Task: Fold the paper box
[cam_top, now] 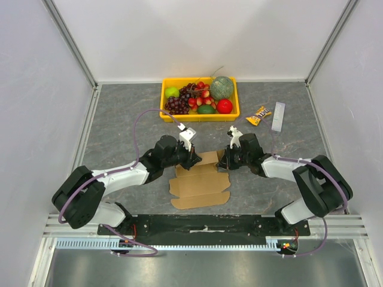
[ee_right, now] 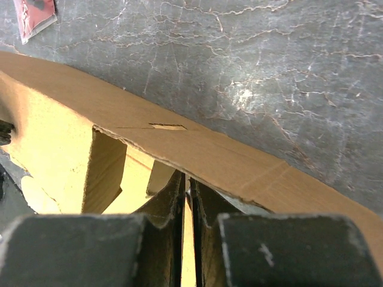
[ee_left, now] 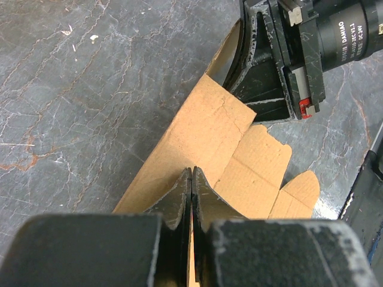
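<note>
A brown cardboard die-cut box (cam_top: 200, 186) lies near a yellow plastic fruit tray (cam_top: 163, 98); left claw (ee_left: 191, 179) and right claw (ee_right: 187, 179) rest shut against it. Likely light, creasable: grip edges.

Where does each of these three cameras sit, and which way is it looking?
Top external: above and behind, looking down on the table; both arms show, bases nearest.
Left wrist: on that arm, looking along the left fingers, shut empty against the paper box.
Right wrist: on that arm, looking along the right fingers, shut empty at the same box.
Shared: all three show the box.
</note>
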Robot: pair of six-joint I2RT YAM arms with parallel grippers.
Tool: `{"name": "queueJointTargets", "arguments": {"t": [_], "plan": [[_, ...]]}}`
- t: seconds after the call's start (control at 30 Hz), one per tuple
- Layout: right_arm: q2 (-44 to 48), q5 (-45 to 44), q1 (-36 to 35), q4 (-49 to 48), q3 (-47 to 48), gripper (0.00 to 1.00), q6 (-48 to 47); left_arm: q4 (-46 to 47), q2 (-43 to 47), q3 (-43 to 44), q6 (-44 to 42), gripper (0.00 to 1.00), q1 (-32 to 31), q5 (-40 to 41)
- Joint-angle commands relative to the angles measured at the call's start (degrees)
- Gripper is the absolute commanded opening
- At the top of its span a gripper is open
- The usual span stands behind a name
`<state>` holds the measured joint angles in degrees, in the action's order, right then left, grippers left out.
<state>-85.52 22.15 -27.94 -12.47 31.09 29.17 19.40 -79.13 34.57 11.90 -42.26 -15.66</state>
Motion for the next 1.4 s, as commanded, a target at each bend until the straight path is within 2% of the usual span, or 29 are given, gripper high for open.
{"name": "queueJointTargets", "arguments": {"t": [0.0,0.47,0.67,0.97,1.17,1.27,1.37], "plan": [[-1.8,3.9,0.1,-4.4,-0.6,0.13,1.1,-1.5,-1.1,1.3,-1.4,0.02,-0.3,-0.6],[-6.9,4.7,0.0,-5.2,-0.1,0.12,1.4,-1.6,-1.1,1.4,-1.4,0.02,-0.3,-0.6],[-4.0,3.3,0.0,-1.5,0.4,0.12,-0.7,-1.6,-1.1,1.4,-1.5,0.02,-0.4,-0.6],[12.9,-9.4,0.2,17.0,6.0,0.33,-7.4,-1.7,-1.0,1.4,-1.5,0.02,-0.4,-0.6],[16.9,-17.9,0.3,26.4,10.5,0.40,-11.2,-1.7,-0.9,1.5,-1.4,0.02,-0.4,-0.6],[16.9,-15.1,0.2,28.4,10.8,0.38,-11.6,-1.7,-1.0,1.5,-1.5,0.02,-0.5,-0.5],[17.3,-7.0,0.1,25.5,8.1,0.32,-10.3,-1.8,-0.8,1.4,-1.5,0.02,-0.5,-0.5]]}}
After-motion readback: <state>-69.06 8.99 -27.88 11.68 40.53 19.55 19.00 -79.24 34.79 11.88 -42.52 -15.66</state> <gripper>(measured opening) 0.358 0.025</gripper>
